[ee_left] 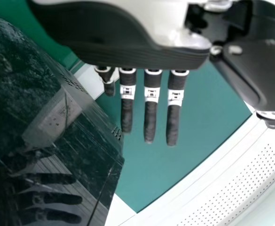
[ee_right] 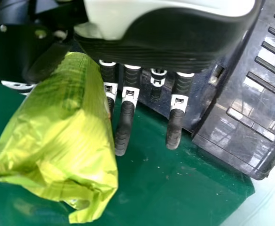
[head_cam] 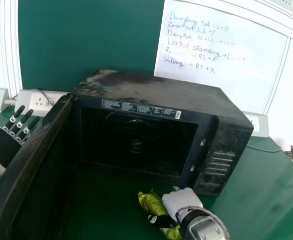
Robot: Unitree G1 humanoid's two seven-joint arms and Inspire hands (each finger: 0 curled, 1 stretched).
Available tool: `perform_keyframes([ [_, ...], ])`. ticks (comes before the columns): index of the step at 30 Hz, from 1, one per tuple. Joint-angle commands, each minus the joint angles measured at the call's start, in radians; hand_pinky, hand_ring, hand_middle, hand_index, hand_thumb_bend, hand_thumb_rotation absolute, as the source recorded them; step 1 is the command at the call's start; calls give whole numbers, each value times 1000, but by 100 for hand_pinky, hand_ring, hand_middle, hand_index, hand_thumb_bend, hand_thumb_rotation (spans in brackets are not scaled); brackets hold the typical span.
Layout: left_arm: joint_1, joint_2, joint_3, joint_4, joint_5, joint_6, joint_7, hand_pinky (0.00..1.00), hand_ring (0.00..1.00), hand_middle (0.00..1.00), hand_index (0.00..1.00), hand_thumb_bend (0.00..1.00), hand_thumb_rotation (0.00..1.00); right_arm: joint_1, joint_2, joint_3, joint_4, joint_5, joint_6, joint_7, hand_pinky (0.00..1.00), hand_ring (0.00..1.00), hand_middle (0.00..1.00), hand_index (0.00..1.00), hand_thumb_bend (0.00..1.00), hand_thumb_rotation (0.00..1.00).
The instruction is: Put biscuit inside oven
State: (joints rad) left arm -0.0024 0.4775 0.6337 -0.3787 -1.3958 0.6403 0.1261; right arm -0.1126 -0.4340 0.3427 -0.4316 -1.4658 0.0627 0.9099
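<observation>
My right hand [head_cam: 179,201] is in front of the oven [head_cam: 156,95], low in the head view, with the yellow-green biscuit packet [head_cam: 150,202] at its left side. In the right wrist view the packet [ee_right: 66,136] is pinched between the thumb and the fingers of my right hand [ee_right: 175,40]; part of it is hidden behind the thumb. The oven stands with its door [head_cam: 28,165] swung wide to the left, its dark cavity [head_cam: 136,142] exposed. Left of the door is my left hand [head_cam: 10,142], fingers straight; the left wrist view shows this hand [ee_left: 128,52] holding nothing.
The green table [head_cam: 264,187] extends to the right of the oven. Behind it are a green board [head_cam: 91,40], a whiteboard [head_cam: 226,60] with handwriting, and a wall socket [head_cam: 40,101]. A cable [head_cam: 264,149] runs at the right.
</observation>
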Motion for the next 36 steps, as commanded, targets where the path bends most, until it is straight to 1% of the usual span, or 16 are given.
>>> perform_keyframes([
  [1, -5, -5, -14, -4, 3, -11, -4, 72, 74, 69, 61, 17, 34, -41, 2, -20, -18, 12, 6, -1, 41, 47, 42, 51, 53, 0],
  [2, -5, -5, -14, -4, 5, -11, -4, 70, 73, 68, 61, 17, 34, -46, 4, -23, -18, 14, 7, -2, 38, 45, 42, 52, 53, 0],
  [5, -4, -4, -14, -7, -5, -9, 3, 73, 76, 71, 65, 17, 37, -69, 11, -20, -14, 3, 12, 13, 43, 49, 43, 52, 53, 0],
  [6, -5, -5, -14, -9, -9, -9, 10, 74, 76, 72, 65, 15, 40, -76, 11, -20, -12, 1, 9, 10, 44, 50, 44, 51, 53, 0],
  [7, -7, -3, -14, -6, -10, -9, 8, 73, 75, 70, 63, 15, 39, -83, 11, -20, -10, 1, 8, 12, 46, 51, 45, 51, 53, 0],
  [9, -6, -2, -16, -6, 0, -11, 1, 73, 76, 71, 64, 14, 39, -95, 16, -21, -7, 1, 12, 18, 43, 50, 44, 51, 53, 0],
  [11, -5, -3, -16, -6, -4, -10, 1, 72, 75, 71, 64, 15, 38, -105, 20, -22, -3, 1, 15, 15, 42, 49, 44, 52, 53, 0],
  [14, -5, -5, -17, -11, -6, -12, 8, 72, 76, 73, 67, 16, 38, -124, 20, -18, 1, -7, 9, 14, 37, 45, 42, 53, 53, 0],
  [16, -5, -9, -19, -17, -11, -12, 22, 73, 77, 74, 67, 15, 39, -138, 23, -18, 3, -4, 10, 20, 42, 49, 44, 52, 53, 0],
  [18, -6, -12, -21, -18, -15, -15, 30, 75, 78, 74, 68, 16, 39, -153, 23, -18, 6, 1, 9, 26, 44, 51, 45, 52, 53, 0],
  [24, -6, -19, -26, -14, -17, -21, 21, 76, 78, 74, 66, 14, 41, -209, 25, -10, 24, -3, 2, 42, 34, 44, 43, 53, 52, 0],
  [25, -6, -20, -28, -15, -14, -23, 21, 74, 77, 73, 66, 15, 41, -221, 25, -8, 28, -3, -1, 42, 35, 45, 43, 53, 52, 0],
  [27, -6, -22, -30, -15, -9, -26, 20, 73, 76, 72, 65, 15, 41, -236, 27, -5, 34, -1, -4, 39, 33, 42, 42, 53, 52, 0],
  [31, -4, -23, -35, -20, 2, -30, 18, 73, 76, 72, 66, 16, 42, -263, 42, 4, 47, -5, 0, 37, 31, 40, 42, 53, 52, 0],
  [32, -3, -24, -36, -22, 1, -31, 18, 73, 76, 73, 65, 16, 42, -270, 46, 6, 50, -7, 2, 37, 30, 39, 45, 51, 53, 0],
  [36, -1, -23, -38, -28, 0, -33, 21, 72, 76, 73, 66, 15, 44, -293, 66, 10, 63, -6, 9, 26, 35, 42, 42, 54, 52, 0],
])
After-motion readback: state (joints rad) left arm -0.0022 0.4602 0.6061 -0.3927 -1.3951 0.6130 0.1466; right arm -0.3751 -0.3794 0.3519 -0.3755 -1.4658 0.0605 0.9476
